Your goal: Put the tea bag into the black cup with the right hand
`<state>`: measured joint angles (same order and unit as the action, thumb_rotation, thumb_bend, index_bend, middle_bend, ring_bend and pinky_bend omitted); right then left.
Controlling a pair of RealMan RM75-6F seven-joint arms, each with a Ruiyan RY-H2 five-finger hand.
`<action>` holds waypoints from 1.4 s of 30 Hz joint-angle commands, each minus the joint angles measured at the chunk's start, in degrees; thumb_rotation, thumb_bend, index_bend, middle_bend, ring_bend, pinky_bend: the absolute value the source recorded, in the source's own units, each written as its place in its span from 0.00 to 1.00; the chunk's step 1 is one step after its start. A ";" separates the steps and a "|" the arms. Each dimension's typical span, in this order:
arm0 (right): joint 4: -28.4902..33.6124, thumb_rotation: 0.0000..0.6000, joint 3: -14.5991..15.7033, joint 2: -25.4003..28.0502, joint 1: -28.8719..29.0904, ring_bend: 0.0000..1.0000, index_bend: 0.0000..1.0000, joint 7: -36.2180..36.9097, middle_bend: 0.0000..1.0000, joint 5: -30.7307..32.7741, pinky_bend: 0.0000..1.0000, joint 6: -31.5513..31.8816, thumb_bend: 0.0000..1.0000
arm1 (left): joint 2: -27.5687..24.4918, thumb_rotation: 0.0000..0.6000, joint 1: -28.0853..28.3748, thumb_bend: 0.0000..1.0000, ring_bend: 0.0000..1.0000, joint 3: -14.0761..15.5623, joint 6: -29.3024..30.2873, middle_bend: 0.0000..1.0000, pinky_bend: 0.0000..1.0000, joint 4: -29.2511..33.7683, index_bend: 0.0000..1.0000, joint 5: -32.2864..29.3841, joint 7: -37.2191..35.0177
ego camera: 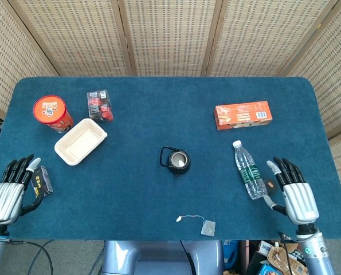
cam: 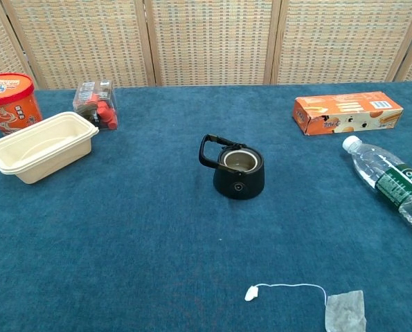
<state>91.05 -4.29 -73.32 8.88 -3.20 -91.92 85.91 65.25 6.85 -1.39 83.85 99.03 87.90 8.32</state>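
Note:
The tea bag [ego camera: 208,228] [cam: 345,310] lies flat near the table's front edge, its string ending in a small white tag [ego camera: 181,218] [cam: 250,293]. The black cup [ego camera: 176,160] [cam: 237,171] with a loop handle stands upright mid-table, well behind the tea bag. My right hand [ego camera: 294,193] hovers at the front right, fingers spread and holding nothing, to the right of the tea bag. My left hand [ego camera: 10,190] is at the front left, fingers apart and empty, beside a small dark box [ego camera: 41,182]. Neither hand shows in the chest view.
A water bottle [ego camera: 249,170] [cam: 388,182] lies just left of my right hand. An orange carton [ego camera: 242,114] [cam: 347,112] sits back right. A cream tray [ego camera: 80,141] [cam: 43,146], a red tub [ego camera: 53,112] [cam: 9,101] and a clear box with red contents [ego camera: 100,105] [cam: 96,104] stand back left.

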 commanded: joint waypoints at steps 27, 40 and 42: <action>7.44 1.00 2.21 5.11 17.28 0.50 0.21 7.42 0.50 -12.54 0.74 -18.65 0.37 | -1.87 1.00 2.47 0.38 0.00 -2.32 -1.20 0.00 0.00 2.27 0.00 -0.64 2.66; 8.77 1.00 2.66 2.15 22.22 0.63 0.27 3.90 0.63 -10.09 0.85 -27.23 0.35 | -2.21 1.00 2.95 0.38 0.00 -2.92 -1.01 0.00 0.00 2.26 0.00 -0.92 2.51; 8.47 1.00 2.71 1.58 22.87 0.65 0.29 3.13 0.64 -9.42 0.86 -28.62 0.35 | -2.19 1.00 3.07 0.38 0.00 -2.94 -1.15 0.00 0.00 2.18 0.00 -0.98 2.47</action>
<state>99.72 -1.67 -71.21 31.17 0.58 -101.93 58.22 63.06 9.89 -4.33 82.75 101.23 86.95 10.80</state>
